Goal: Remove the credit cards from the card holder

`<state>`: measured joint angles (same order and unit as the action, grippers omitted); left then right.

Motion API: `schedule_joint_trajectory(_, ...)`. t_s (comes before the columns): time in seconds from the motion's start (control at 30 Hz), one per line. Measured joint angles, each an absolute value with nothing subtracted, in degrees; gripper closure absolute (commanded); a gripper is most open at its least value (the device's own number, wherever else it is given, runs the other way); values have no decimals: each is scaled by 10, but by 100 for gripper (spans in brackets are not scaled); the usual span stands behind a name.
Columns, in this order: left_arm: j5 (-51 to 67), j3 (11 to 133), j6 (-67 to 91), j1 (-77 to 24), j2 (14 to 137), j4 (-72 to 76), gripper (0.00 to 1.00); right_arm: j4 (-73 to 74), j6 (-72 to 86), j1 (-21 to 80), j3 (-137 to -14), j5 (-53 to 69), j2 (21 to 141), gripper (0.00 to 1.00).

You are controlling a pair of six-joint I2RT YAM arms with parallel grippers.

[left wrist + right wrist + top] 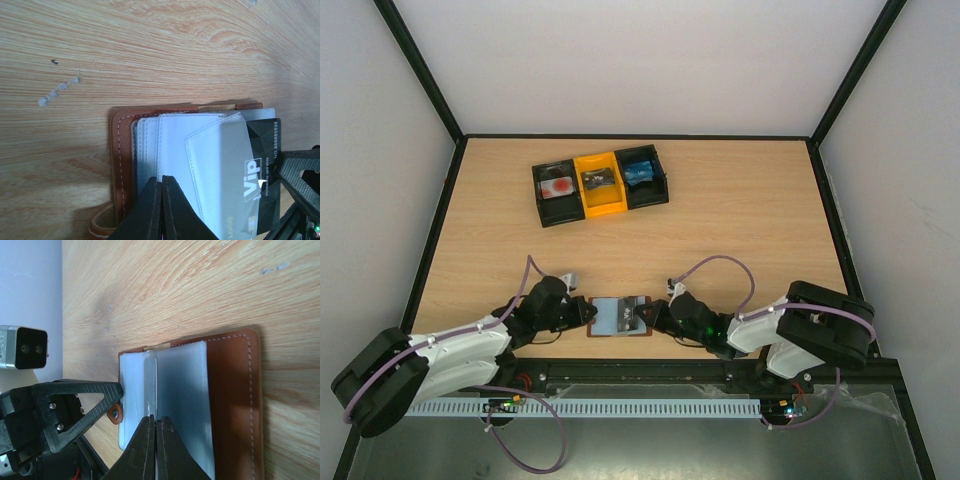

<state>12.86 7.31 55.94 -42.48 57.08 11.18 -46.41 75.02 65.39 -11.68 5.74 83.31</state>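
Observation:
The reddish-brown card holder (pixel 610 318) lies open on the table between both arms, its grey-blue panels facing up (pixel 175 150). A black credit card (pixel 262 145) marked "Vip" sticks partway out of a translucent pocket. My left gripper (pixel 162 177) is shut, with its tips pressing on the inner panels near the leather edge (pixel 120 160). My right gripper (pixel 156 419) is shut on the thin card edge (pixel 151 385), which I see edge-on over the holder (pixel 232 400). In the top view the left gripper (pixel 588 315) and the right gripper (pixel 645 318) meet the holder from either side.
A black-and-yellow three-bin tray (pixel 667 186) stands at the back of the table. It holds a blue card (pixel 640 170), a dark card (pixel 598 180) and a card with a red mark (pixel 558 188). The holder's small brown tab (pixel 115 413) points toward the left arm.

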Motion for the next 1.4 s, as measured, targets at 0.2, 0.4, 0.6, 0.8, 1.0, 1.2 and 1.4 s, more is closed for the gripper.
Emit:
schedule_joint_trajectory(0.2,135,79,564,-425,553,102,48,-438,750,654,-103,40,787,98)
schedule_joint_trajectory(0.4,144,100,570,-426,508,62,2,-406,750,654,-95,23,736,98)
schedule_joint_trajectory(0.6,162,105,598,-426,443,58,1,-379,755,654,-95,2,663,98)
schedule_joint_trajectory(0.8,178,93,648,-426,366,107,3,-376,770,654,-97,-11,604,98)
schedule_joint_trajectory(1.0,201,50,724,-429,331,209,9,-383,789,654,-105,-15,588,98)
schedule_joint_trajectory(1.2,208,54,753,-431,334,243,10,-406,803,654,-147,-15,588,98)
schedule_joint_trajectory(1.4,211,57,766,-441,369,284,20,-432,812,654,-171,-10,595,98)
